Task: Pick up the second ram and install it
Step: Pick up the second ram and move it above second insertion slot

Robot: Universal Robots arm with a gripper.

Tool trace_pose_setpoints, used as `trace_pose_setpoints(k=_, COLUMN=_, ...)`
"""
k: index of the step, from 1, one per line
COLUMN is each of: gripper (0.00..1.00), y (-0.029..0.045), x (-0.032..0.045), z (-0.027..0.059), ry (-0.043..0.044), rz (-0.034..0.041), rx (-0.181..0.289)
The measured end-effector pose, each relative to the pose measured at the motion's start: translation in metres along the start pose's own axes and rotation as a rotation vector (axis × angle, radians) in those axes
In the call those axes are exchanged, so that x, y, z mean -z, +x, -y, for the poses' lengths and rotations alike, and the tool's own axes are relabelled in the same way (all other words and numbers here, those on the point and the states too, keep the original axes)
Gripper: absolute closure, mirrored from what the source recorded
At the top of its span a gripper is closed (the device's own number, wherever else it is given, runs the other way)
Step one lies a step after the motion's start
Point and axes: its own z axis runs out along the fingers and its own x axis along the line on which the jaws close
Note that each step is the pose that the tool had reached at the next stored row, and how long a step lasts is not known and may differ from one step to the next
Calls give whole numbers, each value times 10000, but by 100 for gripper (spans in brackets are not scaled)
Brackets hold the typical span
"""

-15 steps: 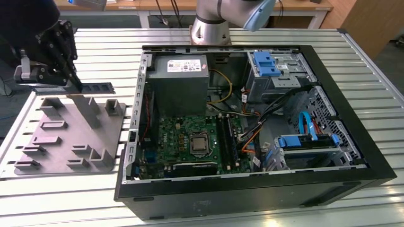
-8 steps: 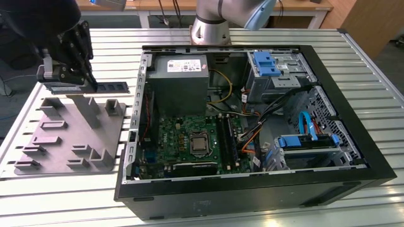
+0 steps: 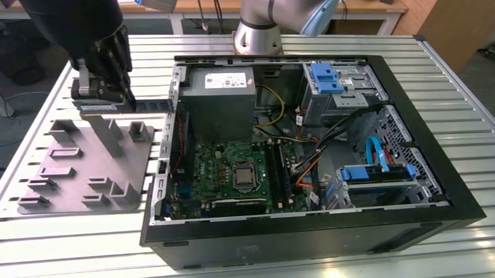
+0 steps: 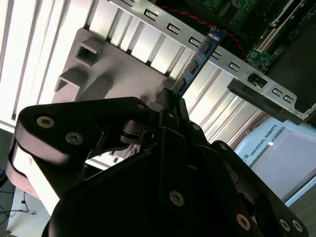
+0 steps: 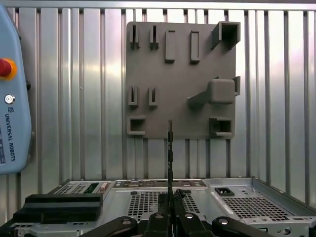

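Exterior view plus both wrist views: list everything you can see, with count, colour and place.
second ram: one, blue board, clamped in the gripper beside the case
tray: one, grey, on the table, at the exterior view's left of the case
computer case: one, black, open, on the table
motherboard: one, green, inside the case
power supply: one, grey, inside the case
pendant: one, pale blue with red button, on the table
table: one, silver slats
arm: one, silver-grey
gripper: one, black, shut on the second ram
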Motion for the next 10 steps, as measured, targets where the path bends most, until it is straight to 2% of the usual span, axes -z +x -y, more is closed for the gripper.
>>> trace_pose_setpoints(k=10, gripper=86, y=-29, x=-4, z=265, ry=-3, rz=-1, rx=0)
